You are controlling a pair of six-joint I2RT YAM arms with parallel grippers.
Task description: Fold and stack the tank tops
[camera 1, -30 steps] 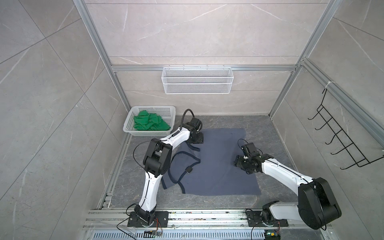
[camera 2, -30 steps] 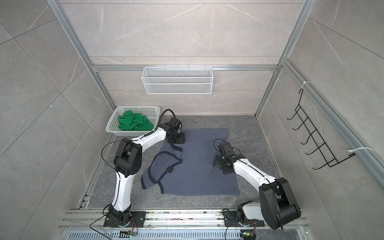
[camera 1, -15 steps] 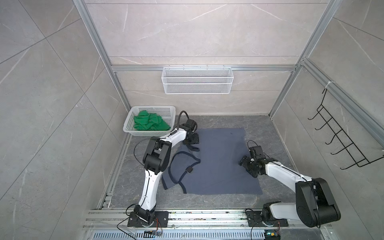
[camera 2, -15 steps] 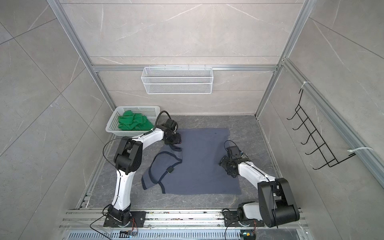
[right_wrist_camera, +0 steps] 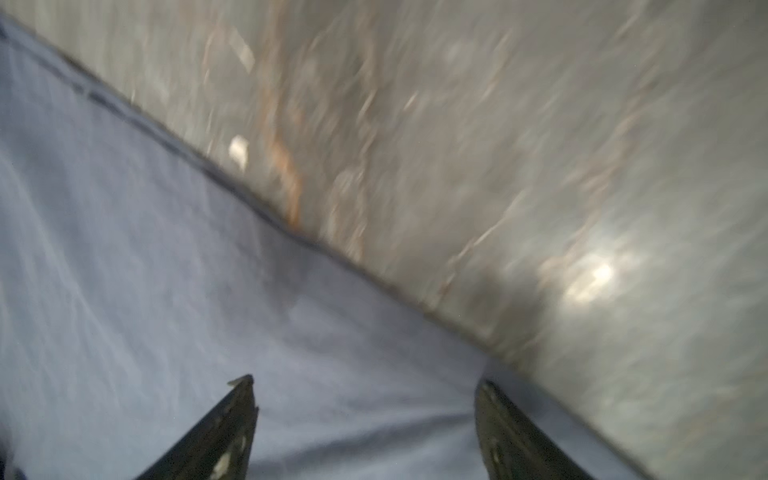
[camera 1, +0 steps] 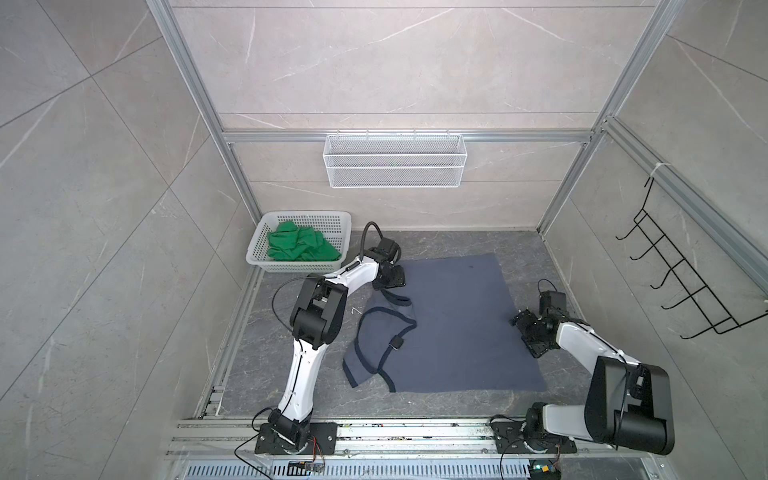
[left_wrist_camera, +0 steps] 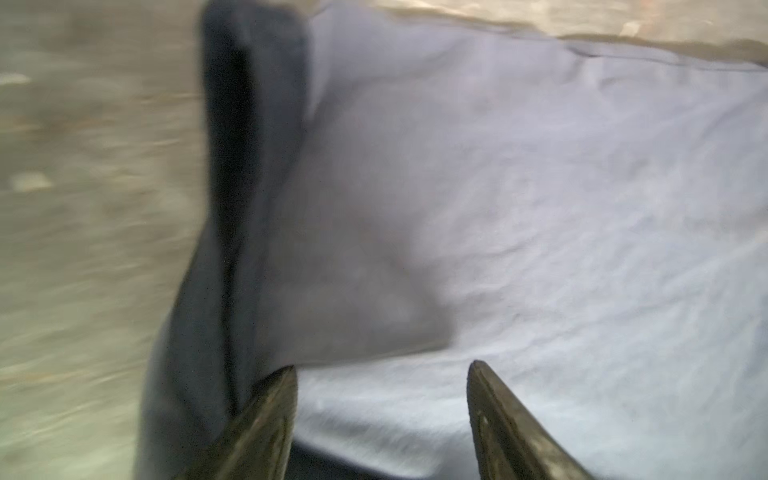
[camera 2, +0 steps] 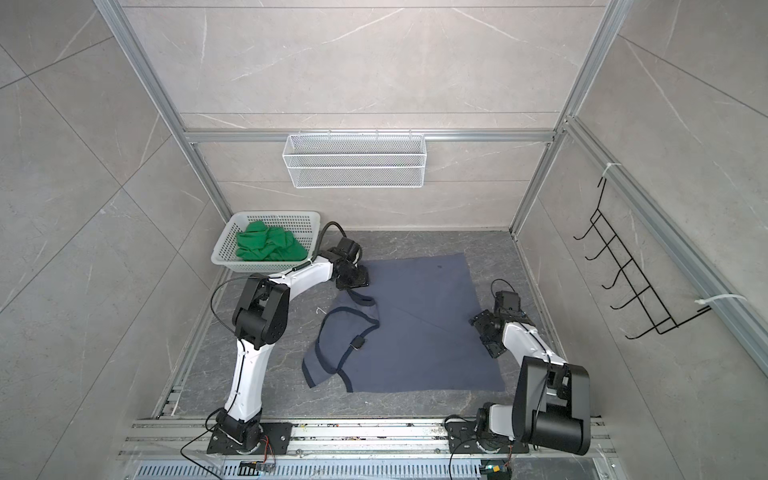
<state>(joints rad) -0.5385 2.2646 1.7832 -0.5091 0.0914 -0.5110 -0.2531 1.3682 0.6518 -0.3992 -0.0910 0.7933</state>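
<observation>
Since 1 second ago my right tool (camera 1: pixel 533 336) has slid off the body of the slate-blue tank top (camera 1: pixel 453 328) to its right-hand edge. That edge now lies farther right, with the cloth spread flatter. My left tool (camera 1: pixel 390 277) has hardly shifted from the top's far left corner. In the right wrist view the right tool (right_wrist_camera: pixel 363 380) has its 2 fingers (right_wrist_camera: pixel 232 419) wide apart with nothing between them. They sit low over the blue hem where it meets the bare grey tabletop (right_wrist_camera: pixel 540 166). In the left wrist view the left tool (left_wrist_camera: pixel 382 368) is also parted and grips nothing, with flat blue cloth showing in the gap. A dark-trimmed fold of the top rises just beside 1 of its fingers (left_wrist_camera: pixel 266 419), but the picture is too blurred to tell whether they touch. In both top views the blue top lies on the tabletop between my 2 arms. Its body is spread flat, and its dark-edged strap end (camera 2: pixel 347 332) is rumpled over itself on the near left. The green tank top (camera 1: pixel 301 248) sits crumpled in the white basket (camera 1: pixel 291 266) at the far left corner, just beside my left arm and well apart from the blue one.
</observation>
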